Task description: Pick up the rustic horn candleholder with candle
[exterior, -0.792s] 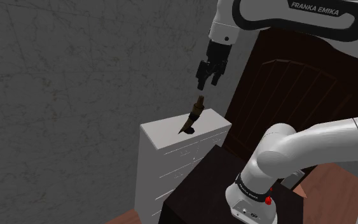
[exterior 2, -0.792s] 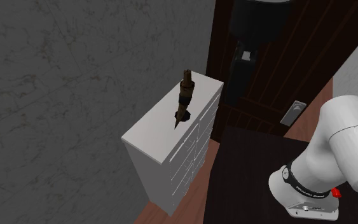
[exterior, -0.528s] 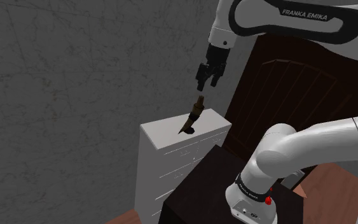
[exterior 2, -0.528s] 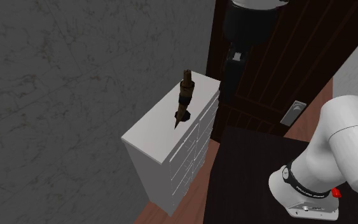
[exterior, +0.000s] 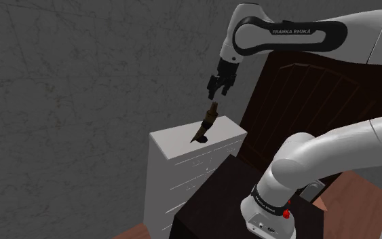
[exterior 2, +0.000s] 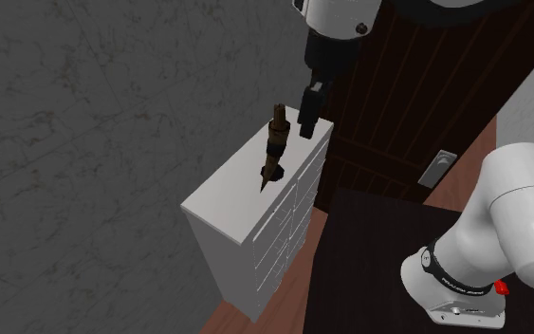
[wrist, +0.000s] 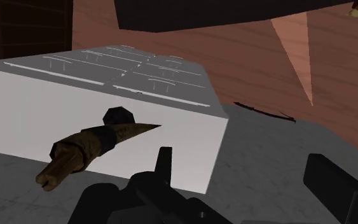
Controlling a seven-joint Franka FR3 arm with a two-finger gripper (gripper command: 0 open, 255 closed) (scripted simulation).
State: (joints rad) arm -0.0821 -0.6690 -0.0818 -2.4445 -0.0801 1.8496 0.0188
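The horn candleholder (exterior: 205,126) is a brown, dark-banded horn that stands tilted on the white dresser (exterior: 174,147), its pointed tip down and a brown candle at its upper end. In the second exterior view the candleholder (exterior 2: 273,147) rises from the dresser top (exterior 2: 225,194). My gripper (exterior: 216,93) hangs above and to one side of the candle end, open and holding nothing. The second exterior view puts the gripper (exterior 2: 305,125) close beside the candle top. In the wrist view the candleholder (wrist: 92,148) lies off to one side of my open gripper (wrist: 247,176), outside its fingers.
A grey marbled wall (exterior: 67,88) backs the dresser. A dark wooden door (exterior: 288,88) stands behind the arm. My dark stand (exterior: 213,193) sits close to the dresser's drawer front (exterior 2: 279,237), on a reddish wood floor (wrist: 260,70).
My gripper has come down and towards the candleholder, from well above and beside it to nearer the candle end, but still above and to one side of it. The candleholder has not moved.
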